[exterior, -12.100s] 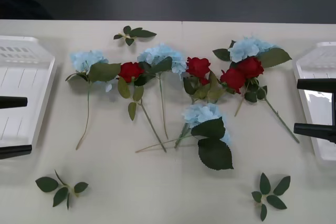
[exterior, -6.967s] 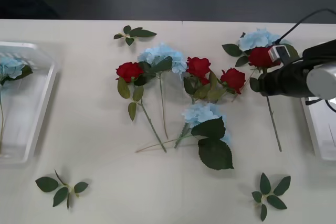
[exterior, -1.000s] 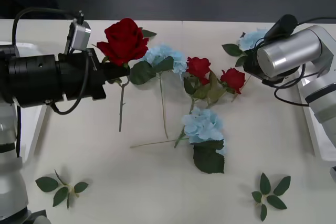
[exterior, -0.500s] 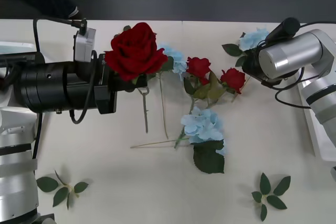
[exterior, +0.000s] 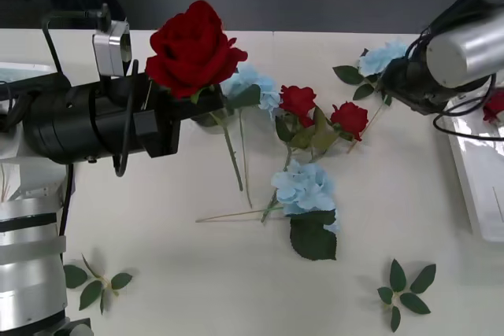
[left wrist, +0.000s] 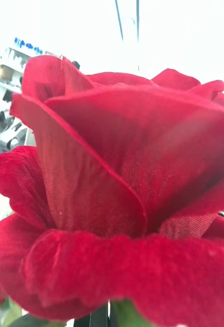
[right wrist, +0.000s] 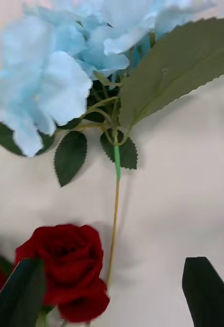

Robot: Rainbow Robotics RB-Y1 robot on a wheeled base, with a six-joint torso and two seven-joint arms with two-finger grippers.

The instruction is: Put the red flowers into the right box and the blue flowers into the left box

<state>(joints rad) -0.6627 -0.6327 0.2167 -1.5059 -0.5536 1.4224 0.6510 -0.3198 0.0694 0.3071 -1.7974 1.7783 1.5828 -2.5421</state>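
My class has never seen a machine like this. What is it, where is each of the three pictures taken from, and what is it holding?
It is a two-armed robot at a table. The wide picture looks down from above its arms; the other two come from cameras on its wrists. The left claw holds a red rose lifted off the table. The right claw, open, hovers over a blue flower. More flowers and leaf sprigs lie on the table, beside a white box.

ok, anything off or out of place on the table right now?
One oddity: the left gripper holds a red rose up off the table, on the left-box side, though red belongs in the right box. The right gripper hovers open over a blue flower at the far right. Nothing looks spilled or damaged.
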